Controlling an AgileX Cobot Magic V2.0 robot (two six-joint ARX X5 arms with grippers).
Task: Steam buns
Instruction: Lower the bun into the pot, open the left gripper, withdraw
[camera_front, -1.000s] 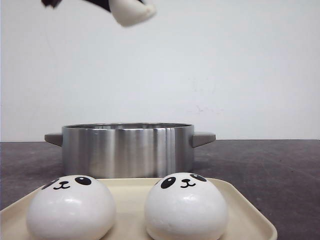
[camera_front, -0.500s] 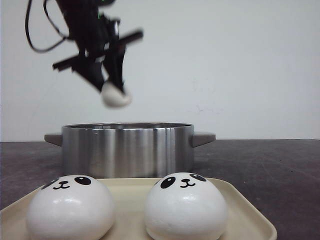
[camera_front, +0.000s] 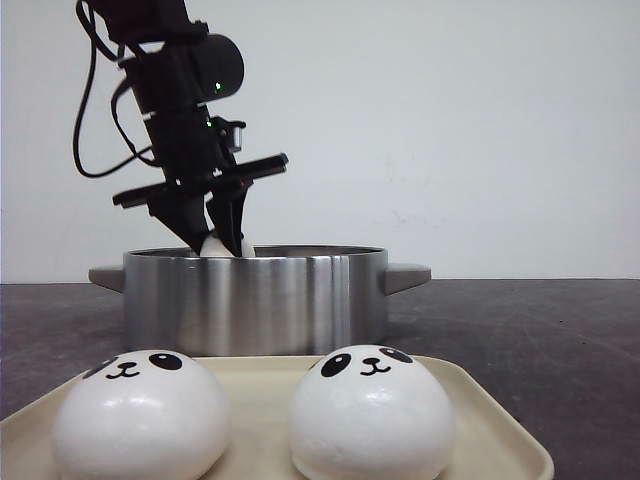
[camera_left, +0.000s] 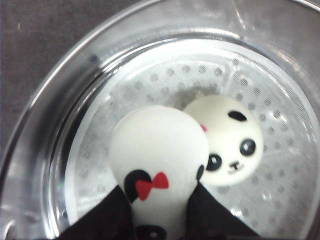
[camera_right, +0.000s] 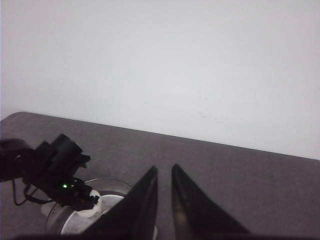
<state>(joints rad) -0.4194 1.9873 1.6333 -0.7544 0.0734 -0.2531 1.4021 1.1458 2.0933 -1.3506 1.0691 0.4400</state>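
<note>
My left gripper (camera_front: 222, 243) is shut on a white panda bun (camera_front: 214, 245) with a red bow, at the rim of the steel pot (camera_front: 255, 300). The left wrist view shows this bun (camera_left: 157, 155) between my black fingers (camera_left: 105, 215), over the pot's perforated steamer plate (camera_left: 165, 80). Another panda bun (camera_left: 231, 140) lies on that plate right beside the held one. Two more buns (camera_front: 142, 415) (camera_front: 370, 412) sit on the cream tray (camera_front: 495, 425) in front. My right gripper (camera_right: 164, 170) hangs high above the table, its fingers nearly together with nothing between them.
The pot has side handles (camera_front: 408, 275) and stands on a dark table (camera_front: 540, 330) behind the tray. A plain white wall is at the back. The right wrist view looks down on the left arm (camera_right: 50, 165) and the pot (camera_right: 112, 189) from afar.
The left gripper has come down with the bun from the top of the front view to the pot's rim. The two buns on the tray have not moved.
</note>
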